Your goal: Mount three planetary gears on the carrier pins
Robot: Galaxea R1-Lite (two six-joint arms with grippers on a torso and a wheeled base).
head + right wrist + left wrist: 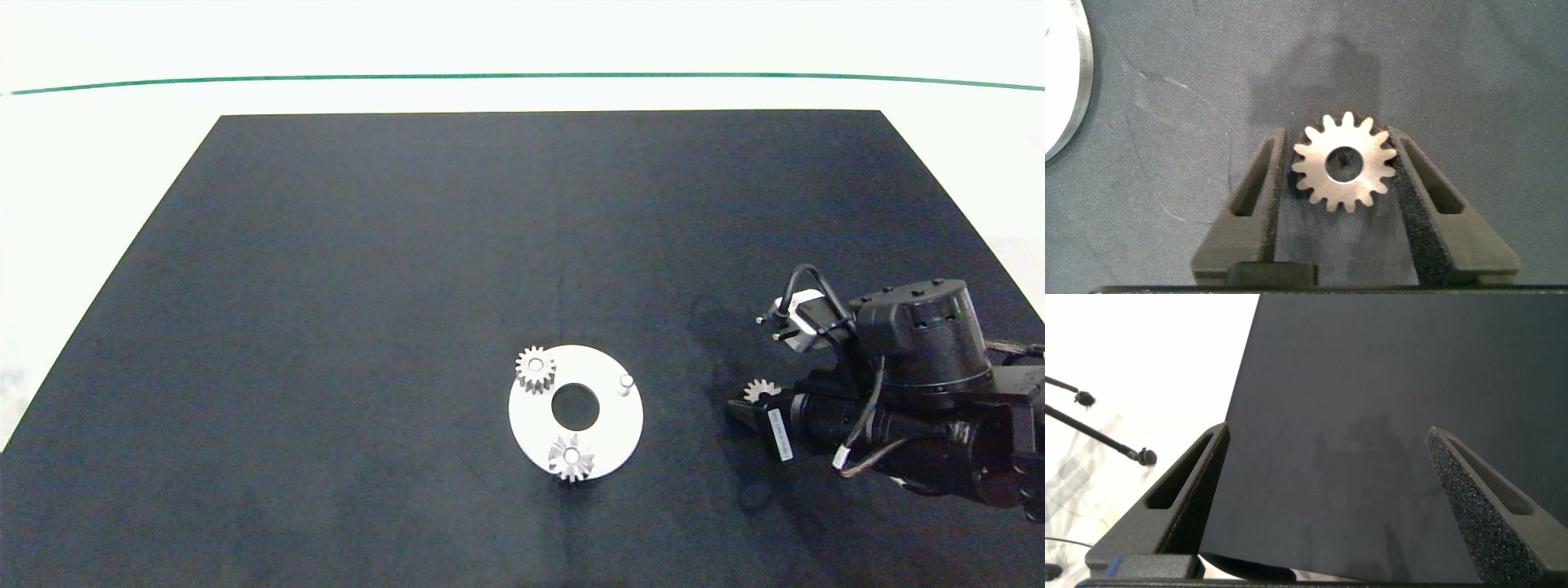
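Black mat (326,327) across white counter (98,49), white disc (608,429) near its front, right gripper (1344,163) well right of disc clamped on third gear (1344,162), left gripper (1327,469) spread wide over bare mat, two gears (535,369) seated on pins, one pin (626,382) bare

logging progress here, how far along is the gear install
Two planetary gears already sit on carrier pins of the white disc: one at the far left, one at the near edge. The third gear is between the right gripper fingers, off to the disc's right. Left to do: seat it on the bare pin. The left gripper is open over bare mat.
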